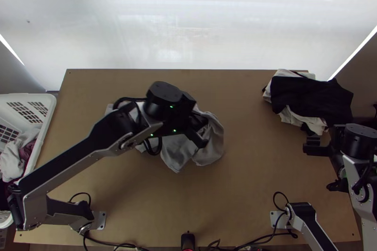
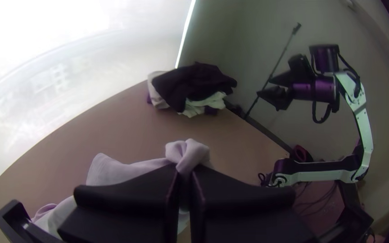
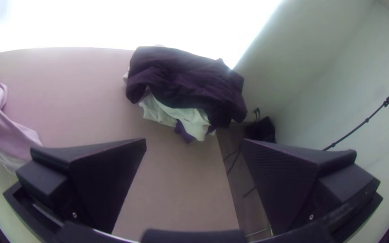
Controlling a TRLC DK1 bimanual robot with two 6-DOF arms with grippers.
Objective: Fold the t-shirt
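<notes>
In the top view a light grey t-shirt (image 1: 211, 143) lies bunched at mid-table, partly hidden under my left arm. My left gripper (image 1: 201, 131) is over its right part. The left wrist view has the left gripper (image 2: 184, 173) closed on a gathered fold of the pale t-shirt (image 2: 127, 172), with a knot of cloth standing up beyond the fingertips. My right gripper (image 1: 312, 146) stays near the table's right edge, away from the shirt. In the right wrist view the right gripper (image 3: 194, 141) stands open with nothing between its fingers, and the shirt (image 3: 5, 130) lies off to one side.
A pile of dark and white clothes (image 1: 311, 98) lies at the table's far right corner, just beyond my right gripper. At the left a white basket (image 1: 47, 109) holds more clothes. Bare wood (image 1: 254, 157) stretches between the shirt and the right arm.
</notes>
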